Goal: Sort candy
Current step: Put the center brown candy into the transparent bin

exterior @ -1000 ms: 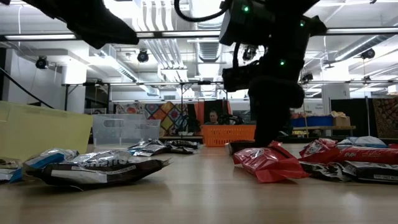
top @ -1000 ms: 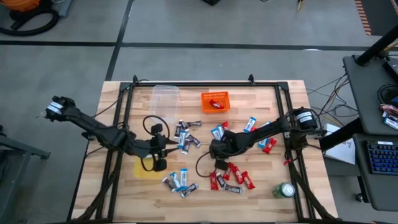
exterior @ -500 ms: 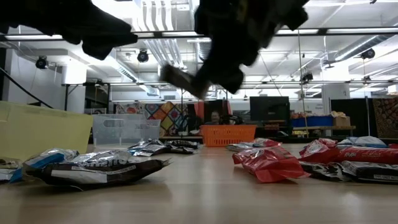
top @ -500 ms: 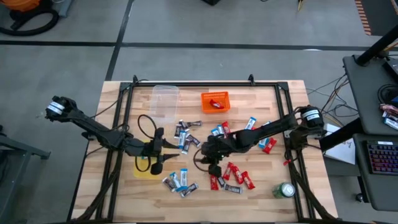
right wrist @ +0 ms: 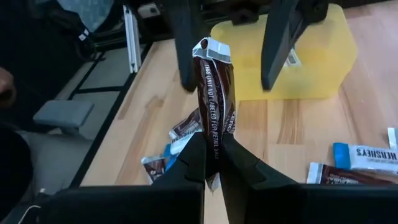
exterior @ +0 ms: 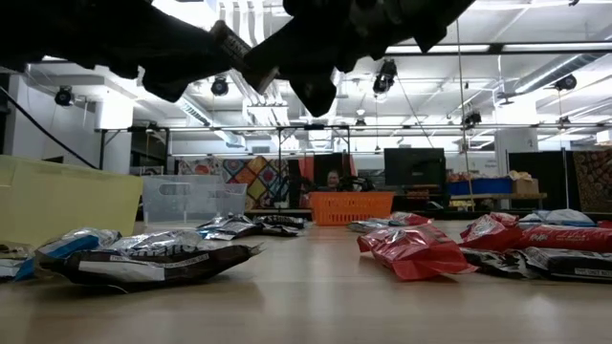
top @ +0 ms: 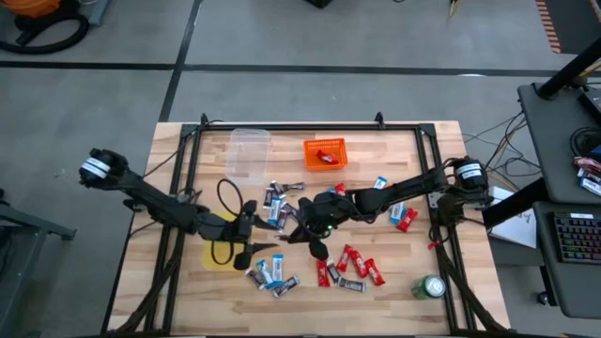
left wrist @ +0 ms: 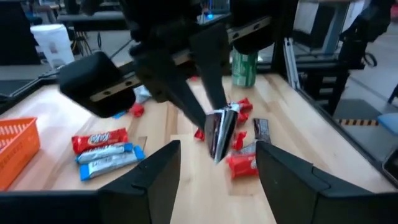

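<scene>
We see the left gripper (top: 268, 246) with its fingers (left wrist: 155, 180) spread wide, facing the right gripper (top: 293, 219), whose fingers (right wrist: 198, 163) are pinched together, both arms stretched toward each other well above the middle of the table (top: 413, 160)

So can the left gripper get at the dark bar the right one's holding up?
Probably yes: the left gripper stands open facing the dark bar, which the right gripper pinches by one end, nothing between them.

Pale wooden table (top: 178, 300); scattered candy (top: 357, 268); yellow bin (top: 218, 254); orange bin (top: 325, 154); clear bin (top: 248, 155); green can (top: 431, 286)
</scene>
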Robot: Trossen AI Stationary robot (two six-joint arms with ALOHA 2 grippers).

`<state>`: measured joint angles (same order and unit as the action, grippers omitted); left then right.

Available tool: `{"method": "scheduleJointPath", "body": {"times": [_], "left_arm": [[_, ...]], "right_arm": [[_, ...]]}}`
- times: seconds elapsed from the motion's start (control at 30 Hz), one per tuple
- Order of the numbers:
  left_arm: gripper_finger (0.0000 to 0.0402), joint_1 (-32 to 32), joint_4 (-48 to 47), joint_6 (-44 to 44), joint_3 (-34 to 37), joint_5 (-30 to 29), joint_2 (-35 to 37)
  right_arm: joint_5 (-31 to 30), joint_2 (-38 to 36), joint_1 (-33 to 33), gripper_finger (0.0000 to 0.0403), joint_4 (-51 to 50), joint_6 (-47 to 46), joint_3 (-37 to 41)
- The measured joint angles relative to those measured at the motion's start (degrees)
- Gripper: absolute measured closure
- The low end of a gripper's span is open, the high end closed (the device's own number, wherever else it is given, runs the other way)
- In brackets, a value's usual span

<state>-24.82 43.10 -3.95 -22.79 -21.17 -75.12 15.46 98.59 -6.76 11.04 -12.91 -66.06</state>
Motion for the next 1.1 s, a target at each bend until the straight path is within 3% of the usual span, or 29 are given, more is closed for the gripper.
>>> {"method": "scheduleJointPath", "body": {"times": [0.17, 0.33, 0.43, 0.63, 0.73, 0.83, 0.9, 1.0, 1.1], "left_arm": [[0.0236, 0.1, 5.3, 2.0, -1.3, -0.7, -4.2], [0.0331, 0.1, 5.0, 2.0, -2.5, -0.8, -5.9], [0.0387, 0.1, 4.4, 1.7, -2.8, -0.9, -5.5], [0.0393, 0.4, -1.5, -0.4, -2.8, -6.8, -1.7], [0.0397, 1.9, -11.1, -4.3, -2.9, -16.5, 2.7], [0.0398, 5.8, -29.6, -12.5, -4.8, -27.5, 9.0], [0.0399, 10.5, -43.4, -18.2, -7.5, -30.0, 12.9], [0.0400, 19.8, -60.7, -24.3, -12.2, -26.6, 17.5], [0.0400, 31.8, -68.3, -21.9, -14.7, -15.8, 19.1]], "right_arm": [[0.1, 0.0, 0.0, 0.0390, -0.4, 0.1, 0.0], [0.1, 0.0, 0.2, 0.0380, -0.5, 0.1, 0.0], [0.1, -0.1, 0.8, 0.0350, -0.5, 0.0, 0.0], [-0.6, -2.9, 3.0, 0.0264, -4.2, -0.1, 0.0], [-6.1, -5.3, 4.1, 0.0230, -9.4, -1.7, -0.1], [-20.9, -7.7, 4.3, 0.0210, -15.9, -6.9, -0.1], [-29.4, -8.8, 4.3, 0.0204, -19.7, -8.8, -0.1], [-33.5, -9.2, 3.9, 0.0204, -21.3, -10.0, -0.1], [-33.4, -9.0, 3.2, 0.0209, -20.7, -10.0, -0.1]]}}
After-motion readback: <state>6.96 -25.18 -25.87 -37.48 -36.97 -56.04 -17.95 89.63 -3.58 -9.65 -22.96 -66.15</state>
